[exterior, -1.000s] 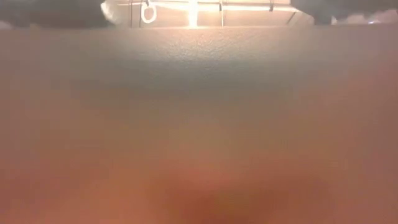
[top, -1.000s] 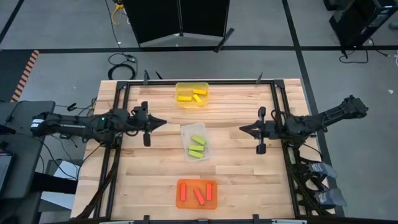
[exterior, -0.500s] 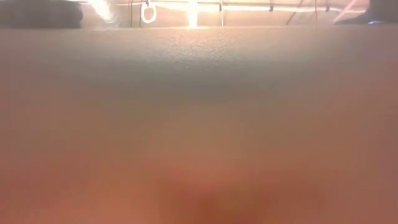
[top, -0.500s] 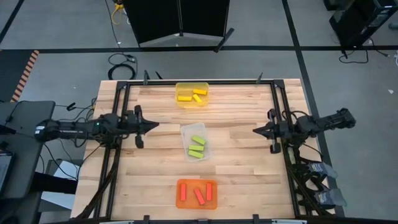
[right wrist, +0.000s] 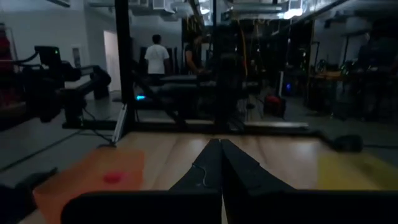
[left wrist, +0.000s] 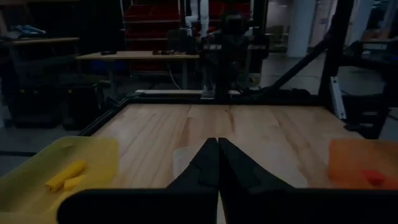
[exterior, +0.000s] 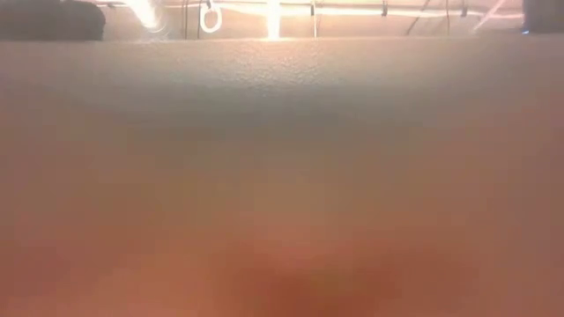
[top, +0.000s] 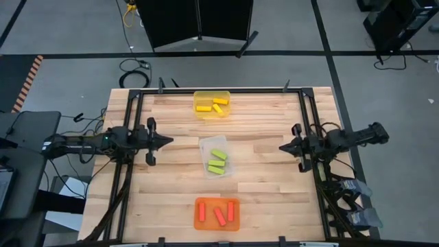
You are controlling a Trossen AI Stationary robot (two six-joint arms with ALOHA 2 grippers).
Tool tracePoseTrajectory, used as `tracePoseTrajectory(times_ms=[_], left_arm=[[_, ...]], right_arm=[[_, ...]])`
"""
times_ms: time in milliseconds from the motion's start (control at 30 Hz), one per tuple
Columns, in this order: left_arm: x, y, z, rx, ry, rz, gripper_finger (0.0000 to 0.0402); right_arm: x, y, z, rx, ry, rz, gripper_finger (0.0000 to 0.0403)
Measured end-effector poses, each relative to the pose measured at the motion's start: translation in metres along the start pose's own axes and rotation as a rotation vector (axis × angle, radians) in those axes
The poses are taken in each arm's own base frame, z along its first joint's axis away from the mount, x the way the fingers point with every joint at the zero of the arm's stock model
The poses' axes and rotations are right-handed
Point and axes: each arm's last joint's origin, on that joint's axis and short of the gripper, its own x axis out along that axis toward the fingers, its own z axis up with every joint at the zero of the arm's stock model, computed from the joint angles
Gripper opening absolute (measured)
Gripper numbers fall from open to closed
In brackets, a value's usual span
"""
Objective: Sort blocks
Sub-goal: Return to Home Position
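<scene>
With yellow blocks point(top: 210, 106) in the yellow tray point(top: 202, 96) beyond the clear tray point(top: 208, 144), green blocks point(top: 217, 162) inside it and red blocks point(top: 219, 215) in the orange tray point(top: 236, 225) opposite, the left gripper point(top: 168, 140) and right gripper point(top: 281, 147), pressed together and empty on either side, should retract level.

Your high camera looks straight down on the pale wooden counter point(top: 274, 185), with the clear rectangular plastic tray point(top: 217, 156) mid-frame. Your wrist cameras sit low behind the left hand point(left wrist: 217, 142) and right hand point(right wrist: 219, 143), facing that tray from opposite sides. Both catch the orange rectangular plastic tray point(left wrist: 360, 162). Your low camera shows mostly close blur.
</scene>
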Motion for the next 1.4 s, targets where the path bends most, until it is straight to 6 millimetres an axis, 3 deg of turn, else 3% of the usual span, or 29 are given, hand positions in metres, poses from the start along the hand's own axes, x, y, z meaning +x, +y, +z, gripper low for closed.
tracePoseTrajectory(times_ms=[100,233,400,500,1400], left_arm=[[0.000,-0.001,0.000,-0.009,0.000,-0.016,0.0003],[0.001,-0.002,-0.001,-0.015,-0.012,-0.034,0.0003],[0.003,-0.002,-0.023,-0.025,-0.059,-0.033,0.0003],[0.003,-0.002,-0.026,-0.024,-0.036,-0.023,0.0003],[0.004,-0.001,-0.030,0.004,0.005,0.021,0.0005]], right_arm=[[0.003,0.000,-0.019,0.024,0.011,-0.003,0.0003],[0.004,0.000,-0.019,0.048,0.015,-0.007,0.0003],[0.003,0.000,-0.023,0.000,0.049,-0.008,0.0005],[0.003,0.000,-0.024,0.021,0.057,-0.012,0.0005],[0.004,0.000,-0.024,0.029,0.063,0.009,0.0033]])
